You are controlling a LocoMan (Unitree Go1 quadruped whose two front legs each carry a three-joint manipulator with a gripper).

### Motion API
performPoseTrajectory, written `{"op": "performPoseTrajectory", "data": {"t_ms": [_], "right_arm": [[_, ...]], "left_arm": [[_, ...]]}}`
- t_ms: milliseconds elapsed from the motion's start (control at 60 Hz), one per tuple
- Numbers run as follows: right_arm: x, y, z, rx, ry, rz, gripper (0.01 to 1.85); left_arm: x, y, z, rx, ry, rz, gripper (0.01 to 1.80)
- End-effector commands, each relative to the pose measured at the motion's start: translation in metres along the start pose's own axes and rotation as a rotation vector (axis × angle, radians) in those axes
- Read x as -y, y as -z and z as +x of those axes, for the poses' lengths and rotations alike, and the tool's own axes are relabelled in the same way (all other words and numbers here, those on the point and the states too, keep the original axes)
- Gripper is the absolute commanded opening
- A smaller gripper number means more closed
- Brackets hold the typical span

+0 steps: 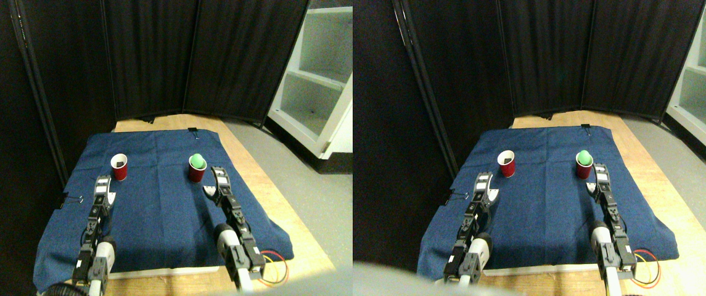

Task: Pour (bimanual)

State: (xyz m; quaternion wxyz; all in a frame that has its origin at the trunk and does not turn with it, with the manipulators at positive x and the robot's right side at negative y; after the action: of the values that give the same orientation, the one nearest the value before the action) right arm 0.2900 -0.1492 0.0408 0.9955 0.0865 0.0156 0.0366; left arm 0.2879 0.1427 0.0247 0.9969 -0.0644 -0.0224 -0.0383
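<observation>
Two red cups stand upright on a blue cloth (155, 203). The left cup (119, 167) looks empty, its white inside showing. A green ball (198, 161) fills the mouth of the right cup (197, 171). My left gripper (104, 189) sits just below and left of the left cup, apart from it. Close to the right cup's lower right side is my right gripper (214, 182), holding nothing.
The cloth covers a wooden table (266, 185). Black curtains hang behind it. A white shelf unit (322, 80) is at the back right on the grey floor. Red and yellow wires (275, 268) hang by my right arm.
</observation>
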Motion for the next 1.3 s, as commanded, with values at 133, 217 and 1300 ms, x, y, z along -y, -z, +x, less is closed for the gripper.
{"op": "performPoseTrajectory", "data": {"t_ms": [133,217,1300], "right_arm": [[-0.009,-0.005,0.018,0.039,-0.025,0.032,0.55],[-0.012,-0.002,0.024,0.029,-0.027,0.064,0.56],[0.017,0.032,0.034,0.128,0.262,0.972,0.60]], "left_arm": [[0.006,-0.010,0.017,0.075,-0.050,-0.084,0.54],[0.007,-0.012,0.023,0.087,-0.053,-0.105,0.55],[-0.001,0.008,0.026,0.158,-0.353,-0.854,0.76]]}}
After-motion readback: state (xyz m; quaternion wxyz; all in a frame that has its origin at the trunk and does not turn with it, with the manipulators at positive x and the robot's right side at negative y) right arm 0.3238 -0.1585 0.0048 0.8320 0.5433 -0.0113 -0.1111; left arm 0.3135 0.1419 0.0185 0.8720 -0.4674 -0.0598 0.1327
